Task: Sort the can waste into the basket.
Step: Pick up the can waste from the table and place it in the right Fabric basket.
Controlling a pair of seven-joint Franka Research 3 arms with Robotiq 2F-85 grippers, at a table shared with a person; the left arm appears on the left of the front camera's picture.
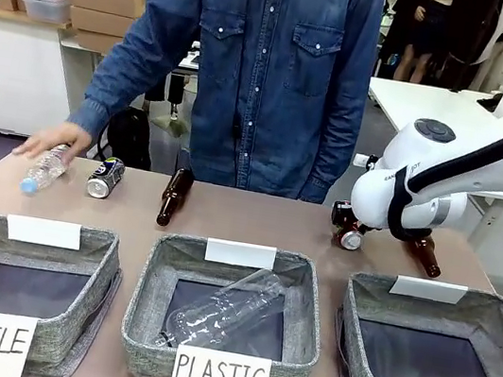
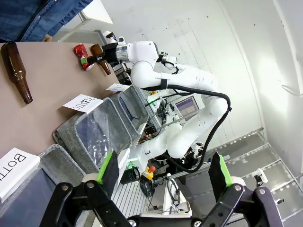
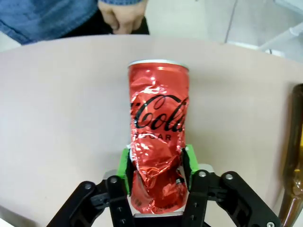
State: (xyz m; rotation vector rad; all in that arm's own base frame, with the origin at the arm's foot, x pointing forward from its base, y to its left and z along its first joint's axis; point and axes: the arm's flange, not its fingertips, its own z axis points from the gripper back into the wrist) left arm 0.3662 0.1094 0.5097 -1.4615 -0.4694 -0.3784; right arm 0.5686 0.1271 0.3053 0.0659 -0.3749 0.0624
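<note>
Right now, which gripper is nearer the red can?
Right. The right gripper is shut on the red can; the left gripper is open, far across the table by the BOTTLE basket.

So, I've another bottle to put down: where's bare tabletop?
Bare tabletop lies between the middle brown bottle and the red can in the right gripper. Crowded at the far left: the person's hand, clear bottle, dark can.

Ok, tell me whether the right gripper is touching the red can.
Touching. In the right wrist view the right gripper has both green pads pressed against the red can, no gap.
</note>
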